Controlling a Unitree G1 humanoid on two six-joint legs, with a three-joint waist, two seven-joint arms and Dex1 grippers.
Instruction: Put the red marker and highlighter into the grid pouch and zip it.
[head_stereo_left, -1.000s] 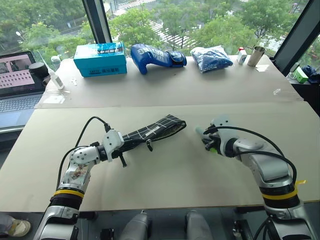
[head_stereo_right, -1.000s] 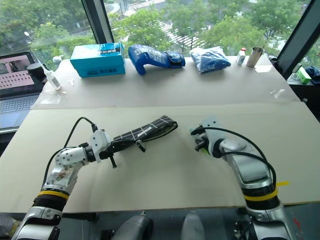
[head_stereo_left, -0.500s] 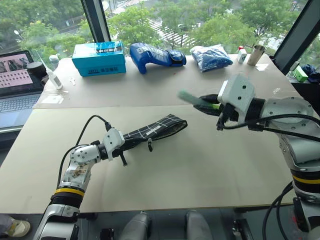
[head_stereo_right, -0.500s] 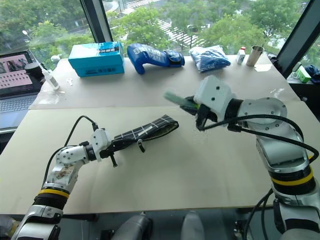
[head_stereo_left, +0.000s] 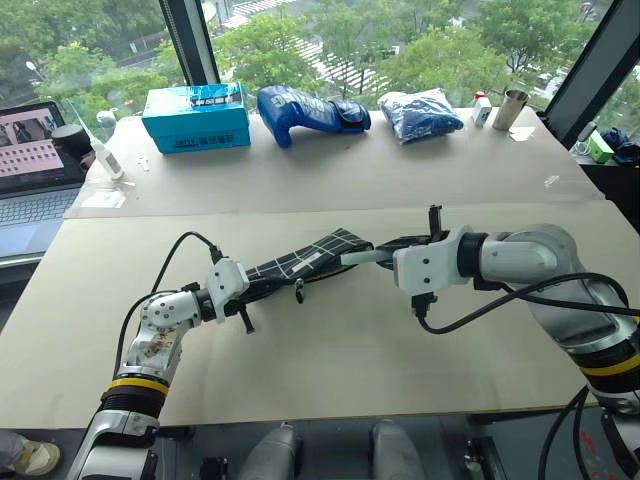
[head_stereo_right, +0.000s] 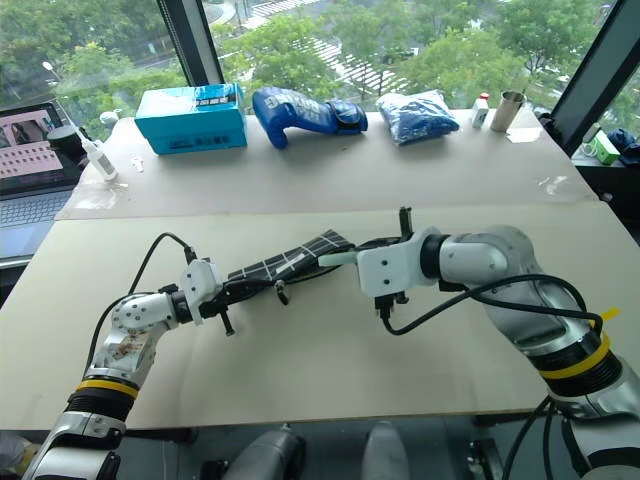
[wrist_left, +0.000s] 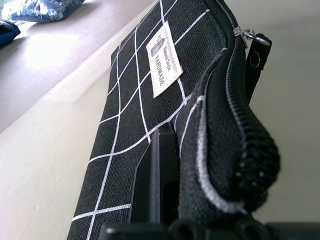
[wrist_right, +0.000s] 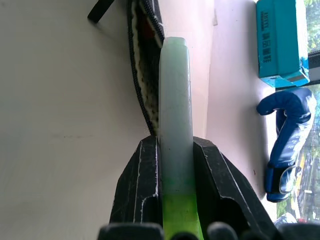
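The grid pouch lies on the tan table, black with white lines and a white label. My left gripper is shut on its near end. The zipper stands open and the pull strap hangs at the side. My right gripper is shut on the highlighter by its green body. The pale cap points at the pouch's far open end, right at its mouth. A reddish patch shows inside the opening. I cannot tell whether it is the red marker.
Along the far table stand a teal box, a blue glove, a blue bag and a metal cup. A laptop and a small white bottle sit at the far left.
My right gripper lifted the highlighter off the table, rolled, then came down and left to the pouch's open end. The left gripper and pouch have stayed still.
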